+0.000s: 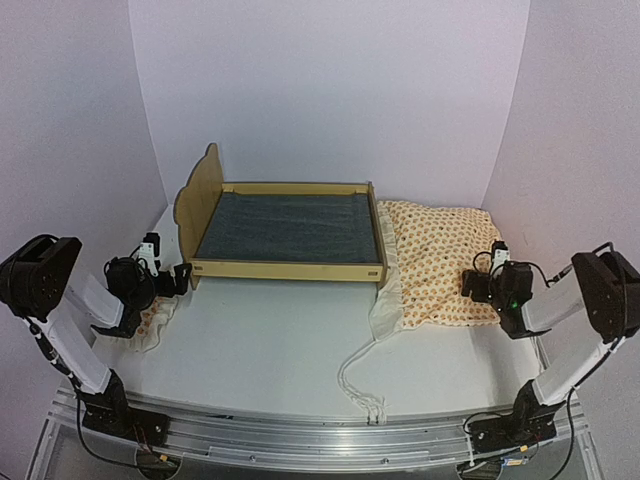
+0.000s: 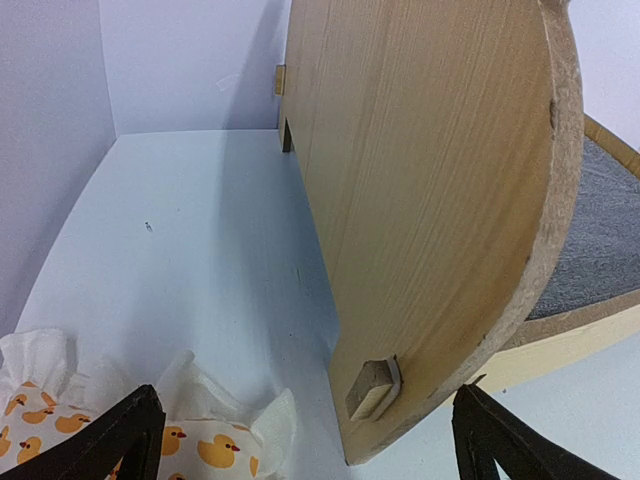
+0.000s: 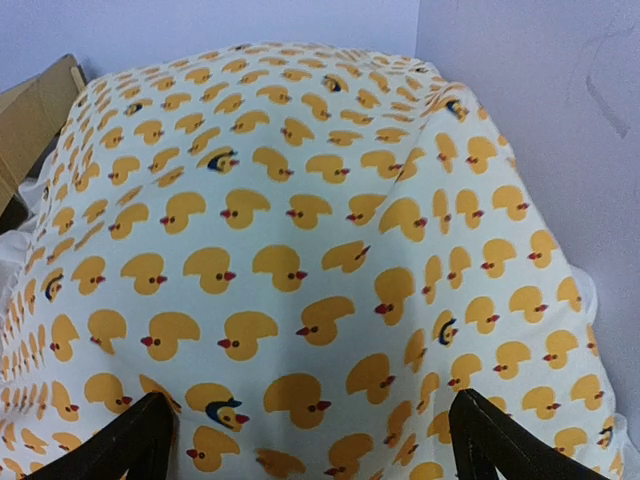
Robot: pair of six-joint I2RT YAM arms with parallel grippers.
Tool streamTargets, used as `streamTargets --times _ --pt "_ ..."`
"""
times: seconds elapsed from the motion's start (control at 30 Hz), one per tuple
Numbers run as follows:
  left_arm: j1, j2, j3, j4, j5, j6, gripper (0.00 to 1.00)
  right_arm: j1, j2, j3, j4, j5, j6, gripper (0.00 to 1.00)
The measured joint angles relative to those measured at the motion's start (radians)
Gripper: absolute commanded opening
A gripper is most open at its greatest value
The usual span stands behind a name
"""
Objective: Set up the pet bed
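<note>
no legible text, labels, or numbers

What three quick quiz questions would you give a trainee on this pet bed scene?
1. Where does the cream duck-print ruffled bedding lie relative to the light-wood rectangular bed frame?
2. True or false: the frame's dark grey base is bare.
3. The left claw and right claw are: A open, B shut, C holding bedding.
Key: 1 on the table, right of the frame; 2 true; 3 A.
</note>
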Motion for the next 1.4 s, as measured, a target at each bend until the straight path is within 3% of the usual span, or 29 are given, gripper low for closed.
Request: streamTargets --times 0.27,0.43,0.57,0.73,1.0,1.03,1.07,1.13,1.2,1.3,1.4 --pt "0.000 -0.006 0.000 -0.001 -0.007 -0.007 1.00 0.000 -0.372 0.039 -0.198 0.098 0.065 0.97" --pt "0.027 -0.130 0.029 -0.163 -0.020 -0.039 1.00 -0.002 -0.372 0.377 -0.611 0.066 0.140 0.94" --pt "0.079 -0.323 0.033 -0.301 -0.021 -0.074 1.00 -0.002 -0.281 0.645 -0.861 0.043 0.209 0.95" --pt "0.103 -0.560 0.084 -0.451 -0.054 -0.115 1.00 0.001 -0.050 0.885 -1.110 0.028 0.298 0.95" --pt "0.104 -0.647 0.232 -0.656 -0.004 -0.093 1.00 0.012 0.378 1.127 -1.340 -0.029 0.383 0.92" --pt "0.104 -0.640 0.272 -0.694 0.004 -0.084 1.00 0.013 0.423 1.155 -1.355 -0.037 0.390 0.85" --pt "0.104 -0.625 0.334 -0.748 0.014 -0.074 1.00 0.015 0.459 1.177 -1.369 -0.043 0.395 0.71" --pt "0.104 -0.574 0.490 -0.849 0.037 -0.057 1.00 0.016 0.508 1.210 -1.393 -0.051 0.404 0.32" --pt "0.104 -0.523 0.628 -0.922 0.064 -0.044 1.00 0.016 0.525 1.221 -1.407 -0.050 0.402 0.01" --pt "0.104 -0.456 0.817 -1.030 0.138 -0.022 1.00 0.016 0.525 1.244 -1.429 -0.036 0.374 0.00" --pt "0.095 -0.433 0.913 -1.093 0.250 -0.009 0.99 0.016 0.513 1.277 -1.447 -0.006 0.319 0.00"
